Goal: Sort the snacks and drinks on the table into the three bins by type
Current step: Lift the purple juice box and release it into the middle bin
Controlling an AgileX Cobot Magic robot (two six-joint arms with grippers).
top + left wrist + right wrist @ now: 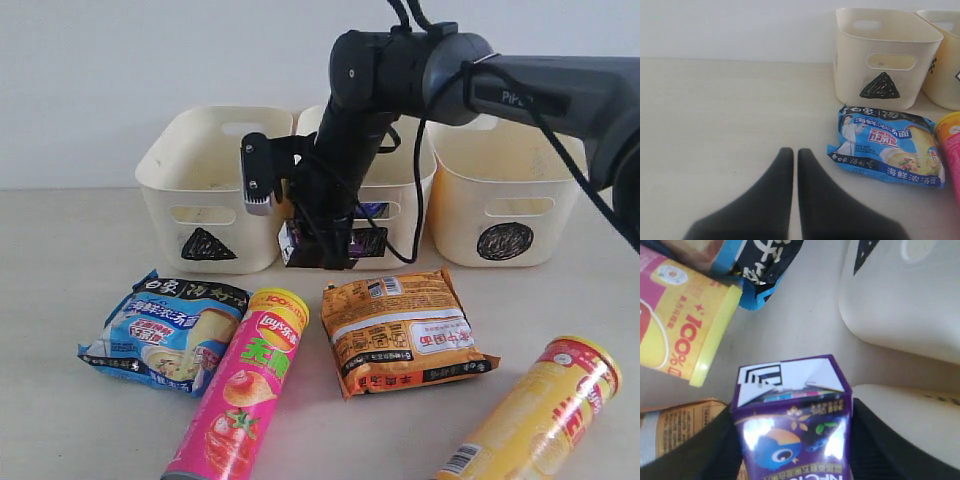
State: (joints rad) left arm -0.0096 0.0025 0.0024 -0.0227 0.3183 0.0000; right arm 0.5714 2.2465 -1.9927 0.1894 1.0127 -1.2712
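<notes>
My right gripper [318, 245] reaches across to just in front of the middle bin [405, 165], its fingers pressed on both sides of a dark purple pack [792, 425]. Whether the pack rests on the table [60, 260] I cannot tell. The triangle bin [215, 185] stands at the back left and the circle bin [500, 200] at the back right. In front lie a blue-white packet [165, 330], a pink chip tube [240, 400], an orange packet [405, 330] and a yellow chip tube [535, 415]. My left gripper [795, 152] is shut and empty, well above bare table left of the blue-white packet [887, 147].
The right arm [540, 90] crosses above the circle bin and hides most of the middle bin's front. A cable [415, 190] hangs from it beside the gripper. The pink tube's yellow cap [715, 335] lies close to the held pack.
</notes>
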